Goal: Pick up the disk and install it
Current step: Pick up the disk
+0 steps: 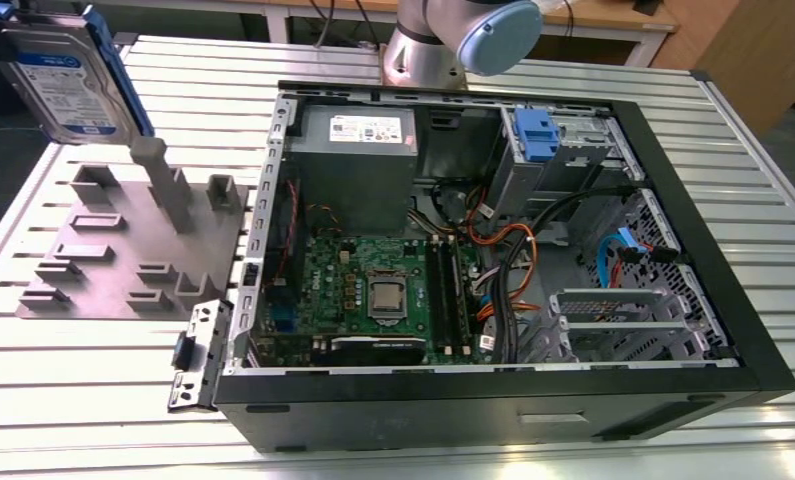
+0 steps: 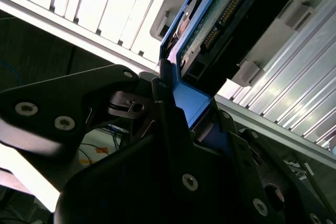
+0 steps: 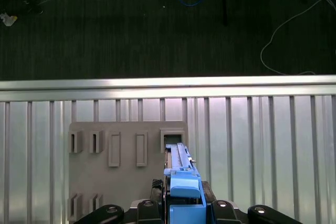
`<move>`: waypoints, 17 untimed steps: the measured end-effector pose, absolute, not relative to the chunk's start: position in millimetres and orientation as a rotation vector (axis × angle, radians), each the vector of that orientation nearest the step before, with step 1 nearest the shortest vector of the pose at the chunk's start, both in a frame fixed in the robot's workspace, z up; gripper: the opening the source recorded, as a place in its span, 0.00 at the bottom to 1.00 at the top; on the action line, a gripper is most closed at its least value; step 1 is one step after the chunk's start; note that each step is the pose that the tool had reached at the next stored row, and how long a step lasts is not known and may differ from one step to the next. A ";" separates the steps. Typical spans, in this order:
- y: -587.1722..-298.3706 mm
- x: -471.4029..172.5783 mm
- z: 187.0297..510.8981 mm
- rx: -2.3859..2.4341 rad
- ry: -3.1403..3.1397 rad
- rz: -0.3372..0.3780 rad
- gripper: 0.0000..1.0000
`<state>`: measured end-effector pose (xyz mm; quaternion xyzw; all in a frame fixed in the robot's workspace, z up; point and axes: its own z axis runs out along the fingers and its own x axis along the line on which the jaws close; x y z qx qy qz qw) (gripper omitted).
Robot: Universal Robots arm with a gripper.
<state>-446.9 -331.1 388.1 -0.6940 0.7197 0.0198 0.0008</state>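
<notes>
Exterior view: set high and off the arm, tilted down across the open computer case (image 1: pixel 504 250), the slatted table (image 1: pixel 77 400) and the grey fixture plate (image 1: pixel 117 260) at the exterior view's left. First wrist view: aimed steeply down past the disk (image 3: pixel 178 161) onto plate and table. Second wrist view: very close beside the disk, slats behind. Shared by all 3: the disk, the slatted table.
</notes>
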 end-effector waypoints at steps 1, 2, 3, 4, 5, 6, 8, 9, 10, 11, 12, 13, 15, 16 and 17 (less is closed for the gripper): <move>-331.1 -446.9 388.6 -2.179 2.260 0.062 0.36; -331.1 -446.9 389.1 -2.179 2.260 0.062 0.36; -331.1 -446.9 389.5 -2.179 2.260 0.062 0.36; -331.1 -446.9 389.9 -2.179 2.260 0.062 0.36; -331.1 -446.9 390.4 -2.179 2.260 0.062 0.36; -331.1 -446.9 390.8 -2.179 2.260 0.062 0.36; -331.1 -446.9 391.6 -2.179 2.260 0.062 0.36; -331.1 -446.9 391.8 -2.179 2.260 0.062 0.36; -331.1 -446.9 392.0 -2.179 2.260 0.062 0.36; -331.1 -446.9 392.1 -2.179 2.260 0.062 0.36; -331.1 -446.9 392.4 -2.179 2.260 0.062 0.36; -331.1 -446.9 392.5 -2.179 2.260 0.062 0.36; -331.2 -446.9 392.7 -2.179 2.260 0.062 0.36; -331.1 -446.9 393.0 -2.179 2.260 0.062 0.36; -331.1 -446.9 393.2 -2.179 2.260 0.062 0.36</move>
